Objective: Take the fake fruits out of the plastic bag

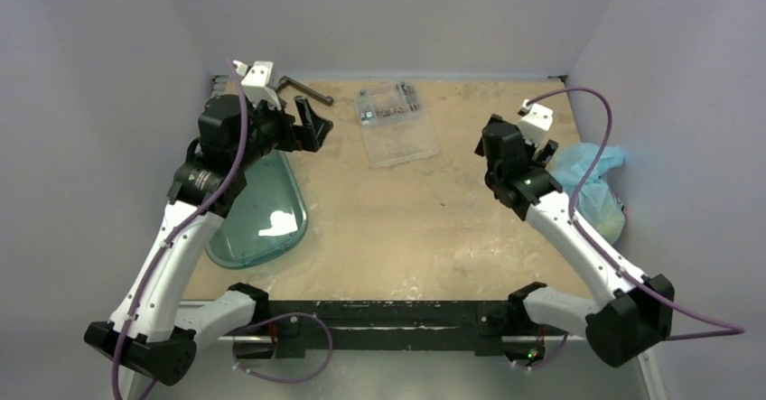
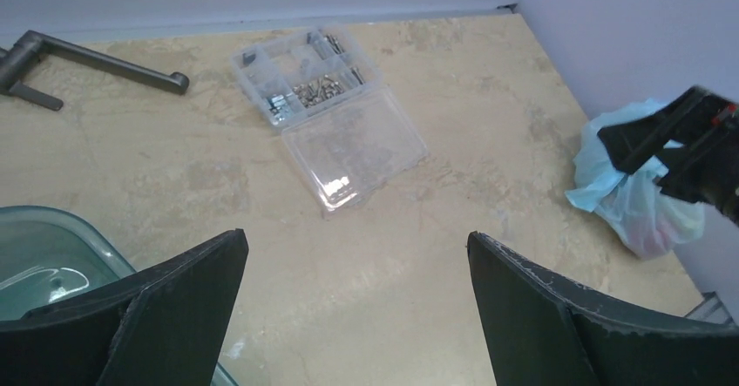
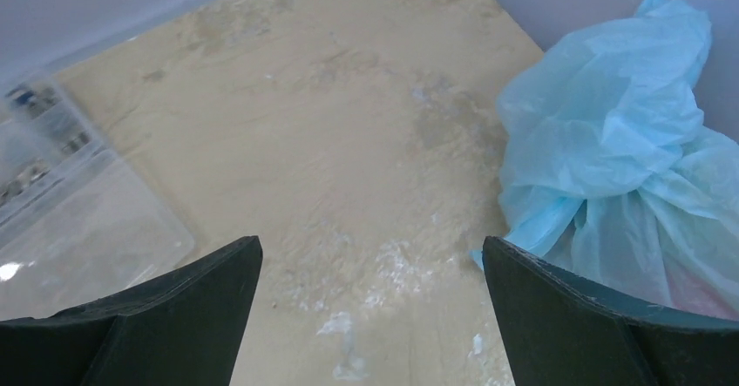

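At the right edge of the scuffed beige counter (image 1: 406, 219), against a pale lilac wall (image 1: 668, 102), lies the crumpled bag (image 1: 610, 201). Left hand (image 2: 357, 247) and right hand (image 3: 370, 251) gape wide, empty, the right near the bag.

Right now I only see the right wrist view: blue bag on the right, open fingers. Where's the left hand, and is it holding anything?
Observer: The left hand is open and empty, raised over the far left of the table, well away from the plastic bag.
Operator: What's near it?
Observer: A teal tub lies beside it on the near side, at the left edge; no fruit shows inside.
Operator: Any fruit loose on the table?
Observer: None in the top view; only a clear parts box and a dark handle lie at the far side.
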Tool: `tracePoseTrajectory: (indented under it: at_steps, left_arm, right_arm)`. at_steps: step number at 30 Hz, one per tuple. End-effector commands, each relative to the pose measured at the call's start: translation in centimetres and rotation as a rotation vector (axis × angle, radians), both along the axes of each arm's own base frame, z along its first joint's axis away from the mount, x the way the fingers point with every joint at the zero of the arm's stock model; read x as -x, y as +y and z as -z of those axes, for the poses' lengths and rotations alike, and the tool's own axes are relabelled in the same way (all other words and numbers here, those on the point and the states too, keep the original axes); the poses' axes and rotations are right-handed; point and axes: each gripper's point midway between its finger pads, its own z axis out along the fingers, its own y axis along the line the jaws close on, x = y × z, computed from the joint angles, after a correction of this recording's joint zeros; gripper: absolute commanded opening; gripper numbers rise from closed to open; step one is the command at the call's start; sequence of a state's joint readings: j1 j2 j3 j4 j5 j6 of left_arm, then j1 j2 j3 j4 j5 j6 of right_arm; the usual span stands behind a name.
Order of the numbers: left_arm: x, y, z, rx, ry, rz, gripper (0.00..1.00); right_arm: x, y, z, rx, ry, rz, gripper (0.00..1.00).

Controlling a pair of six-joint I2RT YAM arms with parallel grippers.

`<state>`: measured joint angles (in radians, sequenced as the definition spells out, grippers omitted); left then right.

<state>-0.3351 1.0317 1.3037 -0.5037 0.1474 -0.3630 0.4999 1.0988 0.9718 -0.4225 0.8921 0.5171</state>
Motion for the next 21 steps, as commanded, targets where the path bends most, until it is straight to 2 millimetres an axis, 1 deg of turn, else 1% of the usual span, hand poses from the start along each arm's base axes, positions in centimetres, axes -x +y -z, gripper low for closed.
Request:
tracePoseTrajectory:
  at_steps: [1, 3, 4, 7, 10, 13, 15, 17, 18, 21]
  left_arm:
    - [-0.6, -0.8, 1.7, -0.084, -0.034, 0.081, 1.0]
    - [0.0, -1.3, 2.1, -0.076, -0.035, 0.126, 1.0]
    - [0.2, -1.7, 2.7, -0.078, -0.035, 0.154, 1.0]
    - [0.8, -2.5, 3.4, -0.067, -0.035, 0.211, 1.0]
    - [0.9, -3.1, 3.9, -0.056, -0.02, 0.248, 1.0]
    - [1.1, -3.9, 4.0, -0.042, -0.014, 0.293, 1.0]
    - [1.1, -4.2, 4.3, -0.035, -0.007, 0.311, 1.0]
    - [1.1, -4.5, 4.4, -0.029, -0.001, 0.329, 1.0]
    - [1.1, -4.7, 4.5, -0.024, 0.001, 0.338, 1.0]
    - [1.2, -5.3, 4.9, -0.01, 0.015, 0.369, 1.0]
  right_arm:
    - [-3.9, -3.4, 1.7, -0.093, -0.009, 0.112, 0.99]
    - [-5.0, -5.6, 3.0, -0.095, 0.008, 0.202, 0.99]
    - [-5.4, -6.7, 3.8, -0.106, 0.028, 0.242, 0.99]
    - [-6.4, -9.4, 5.9, -0.104, 0.085, 0.335, 0.99]
    - [-6.8, -11.9, 7.1, -0.074, 0.13, 0.431, 0.99]
    - [-6.9, -14.1, 7.7, -0.032, 0.155, 0.49, 0.99]
    - [-7.0, -15.2, 8.1, -0.011, 0.162, 0.512, 0.99]
    - [-7.1, -15.6, 8.6, 0.017, 0.182, 0.515, 0.99]
    - [-6.8, -16.7, 8.8, 0.031, 0.197, 0.548, 0.99]
    - [-6.2, -17.6, 9.1, 0.088, 0.225, 0.592, 0.99]
